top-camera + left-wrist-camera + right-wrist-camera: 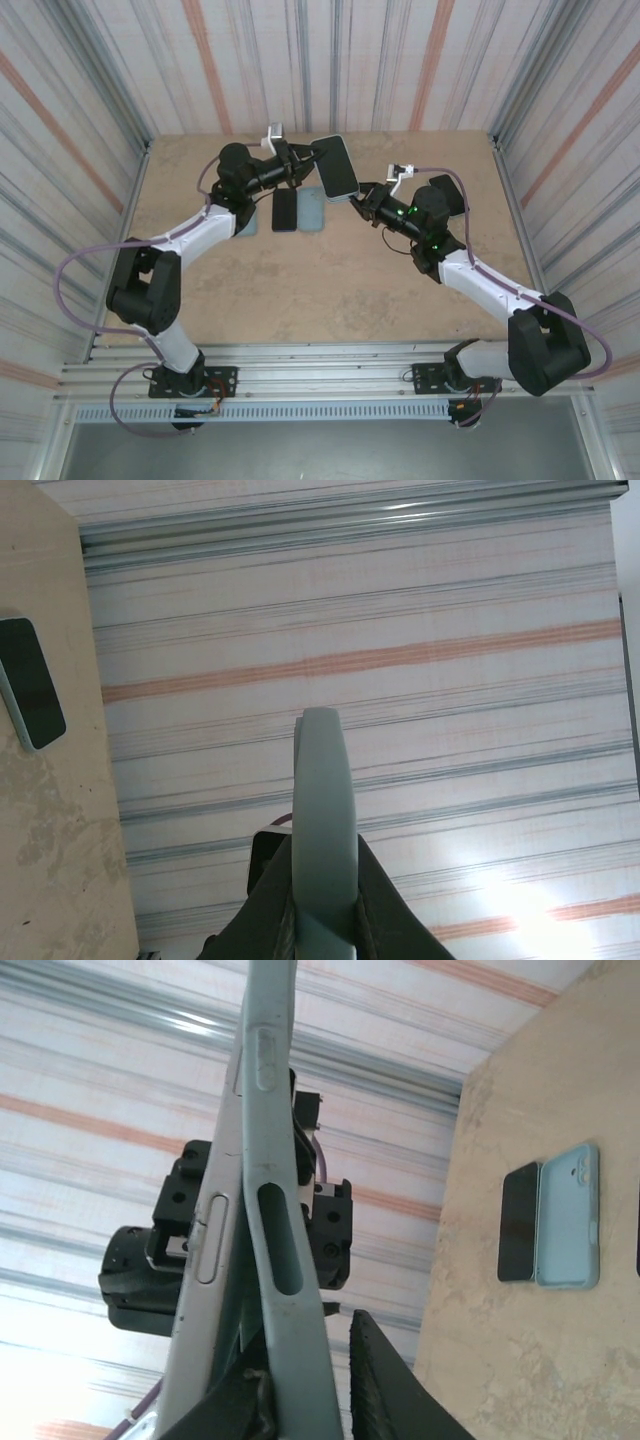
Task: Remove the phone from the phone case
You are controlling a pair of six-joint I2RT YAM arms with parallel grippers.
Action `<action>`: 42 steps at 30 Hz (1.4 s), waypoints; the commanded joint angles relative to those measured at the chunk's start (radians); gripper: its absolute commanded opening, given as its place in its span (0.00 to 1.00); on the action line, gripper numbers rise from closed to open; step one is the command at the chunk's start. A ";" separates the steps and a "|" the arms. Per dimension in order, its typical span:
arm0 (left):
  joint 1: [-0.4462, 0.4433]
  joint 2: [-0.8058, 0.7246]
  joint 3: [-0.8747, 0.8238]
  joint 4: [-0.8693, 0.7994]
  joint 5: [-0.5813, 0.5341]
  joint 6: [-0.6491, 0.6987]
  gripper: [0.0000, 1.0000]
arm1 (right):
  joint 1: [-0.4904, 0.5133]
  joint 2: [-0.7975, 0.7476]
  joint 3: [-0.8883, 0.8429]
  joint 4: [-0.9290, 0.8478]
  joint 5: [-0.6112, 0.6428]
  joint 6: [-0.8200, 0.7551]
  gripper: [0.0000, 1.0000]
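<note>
Two end effectors are meeting on one raised phone (335, 165) above the far middle of the counter (330, 300), toward 12 o'clock in the top view; the phone is sitting inside its phone case (325, 820), dark screen facing up, clear of the surface; the left end effector (304, 160) is holding it from the 9 o'clock side, its fingers (385, 920) clenching tightly on the case's pale edge in the left wrist view; the right end effector (360, 194) is sitting at the phone's 5 o'clock corner; in the right wrist view its fingers (385, 1390) are closely bracketing the case's edge, one touching and a thin slit showing beside the other, so whether it is truly clamping cannot be told; there the case's slotted side wall is splaying away from a second grey edge beside it; down on the counter, at 7 o'clock from the raised phone, a black handset (285, 210) and a pale blue case (312, 210) are lying side by side, just touching.
</note>
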 commanded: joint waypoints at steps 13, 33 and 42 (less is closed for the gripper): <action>-0.009 0.010 0.026 0.003 -0.007 0.011 0.51 | 0.002 0.005 -0.036 0.128 0.052 0.035 0.08; -0.137 -0.270 -0.193 -0.209 -0.197 0.098 0.73 | -0.012 0.081 -0.022 0.304 0.274 -0.010 0.03; -0.229 -0.306 -0.203 -0.166 -0.307 0.043 0.62 | 0.024 0.117 -0.003 0.343 0.319 -0.067 0.04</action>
